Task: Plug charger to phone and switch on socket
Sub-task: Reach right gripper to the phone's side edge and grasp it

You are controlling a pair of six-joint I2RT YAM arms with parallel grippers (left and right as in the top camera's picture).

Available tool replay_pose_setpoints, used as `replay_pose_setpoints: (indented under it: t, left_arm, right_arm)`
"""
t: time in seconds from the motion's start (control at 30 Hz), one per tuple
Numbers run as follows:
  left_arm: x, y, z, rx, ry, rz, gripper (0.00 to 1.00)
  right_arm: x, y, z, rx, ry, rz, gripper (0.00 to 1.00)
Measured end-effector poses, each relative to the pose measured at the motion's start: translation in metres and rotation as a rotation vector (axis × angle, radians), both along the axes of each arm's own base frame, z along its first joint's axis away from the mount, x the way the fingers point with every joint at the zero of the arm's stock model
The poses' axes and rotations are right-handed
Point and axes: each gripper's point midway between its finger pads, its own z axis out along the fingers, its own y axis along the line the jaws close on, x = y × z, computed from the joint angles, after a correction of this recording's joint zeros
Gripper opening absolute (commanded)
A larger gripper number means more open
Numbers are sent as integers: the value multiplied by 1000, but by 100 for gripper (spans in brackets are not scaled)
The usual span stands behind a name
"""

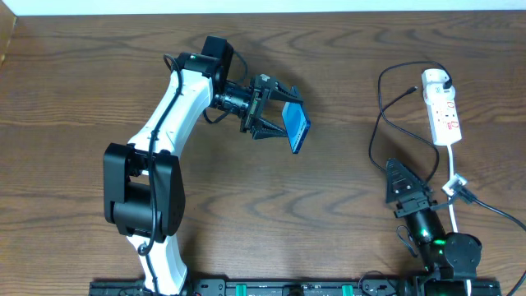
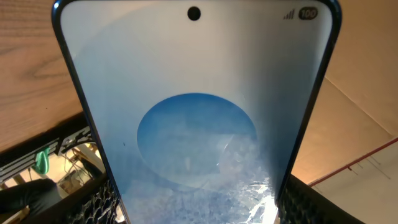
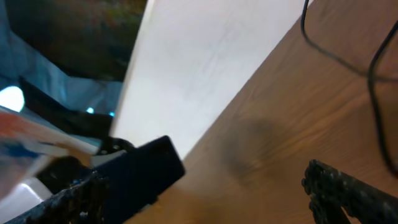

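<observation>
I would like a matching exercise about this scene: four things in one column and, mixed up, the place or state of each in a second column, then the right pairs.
Things:
1. phone
2. power strip
3. charger cable
4. right gripper

Places or states:
A. open, holding nothing
B. white, lying at the right side of the table
C. black, in loops on the wood
D. held between the fingers of the left gripper

Pairs: 1-D, 2-B, 3-C, 4-A

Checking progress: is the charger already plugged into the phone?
No, the charger tip lies near the socket, far from the phone held in the left gripper.
</observation>
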Motion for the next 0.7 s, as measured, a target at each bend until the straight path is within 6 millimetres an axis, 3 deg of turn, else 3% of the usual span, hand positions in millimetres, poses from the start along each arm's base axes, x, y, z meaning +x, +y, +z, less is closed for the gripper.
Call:
replay_pose_setpoints:
  t: [0.13,0.33,0.43,0.6,0.7]
  left_arm:
    - [0,0,0,1,0,0,52]
    - [0,0,-1,5,-2,0,52]
    - [0,0,-1,8,-4,1,52]
    - [0,0,-2,11,-3,1,52]
    - [0,0,-2,11,-3,1,52]
  right_arm:
    - [2,0,6,-126,39,0,99]
    - [11,2,44,-250,151,31,99]
    - [16,16,62,-277,241,105,99]
    - [22,65,103,-276,253,346,99]
    - [22,85,110,-263,244,452,99]
